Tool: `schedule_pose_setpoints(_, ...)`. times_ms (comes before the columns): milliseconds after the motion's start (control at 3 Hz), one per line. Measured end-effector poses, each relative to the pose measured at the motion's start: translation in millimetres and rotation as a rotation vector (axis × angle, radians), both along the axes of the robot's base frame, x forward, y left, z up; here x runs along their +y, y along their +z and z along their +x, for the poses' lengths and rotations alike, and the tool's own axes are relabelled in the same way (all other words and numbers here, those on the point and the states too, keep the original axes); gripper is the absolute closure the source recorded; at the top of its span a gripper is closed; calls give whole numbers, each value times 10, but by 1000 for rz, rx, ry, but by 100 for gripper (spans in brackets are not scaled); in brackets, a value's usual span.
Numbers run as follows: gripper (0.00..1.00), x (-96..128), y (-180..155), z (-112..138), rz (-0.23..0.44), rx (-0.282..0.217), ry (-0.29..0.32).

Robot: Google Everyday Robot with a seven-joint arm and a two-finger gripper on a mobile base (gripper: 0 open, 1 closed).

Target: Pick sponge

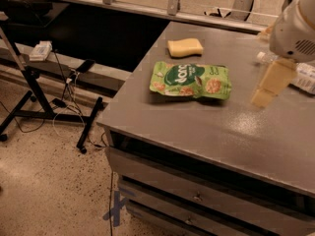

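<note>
The sponge [184, 47], a small yellow foam block, lies on the grey table [197, 127] near its far left edge. The green snack pouch [191, 80] lies flat just in front of it. My gripper [268, 87], pale yellow under the white arm housing [295, 31], hangs above the table at the right. It is to the right of the pouch and right of and nearer than the sponge, apart from both. It holds nothing that I can see.
A clear plastic item [306, 77] lies at the table's right edge behind the gripper. The table front has drawers [197, 198]. A black stand [29, 73] with a white device [40, 50] and cables stands on the floor at left.
</note>
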State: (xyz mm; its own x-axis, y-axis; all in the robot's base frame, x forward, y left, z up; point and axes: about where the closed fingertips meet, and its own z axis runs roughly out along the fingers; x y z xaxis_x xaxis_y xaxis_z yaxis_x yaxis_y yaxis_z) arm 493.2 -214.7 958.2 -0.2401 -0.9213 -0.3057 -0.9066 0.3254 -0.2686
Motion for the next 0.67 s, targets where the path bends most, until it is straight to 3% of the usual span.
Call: schedule_pose_setpoints(667, 0, 127, -186, 1322, 264, -74, -87)
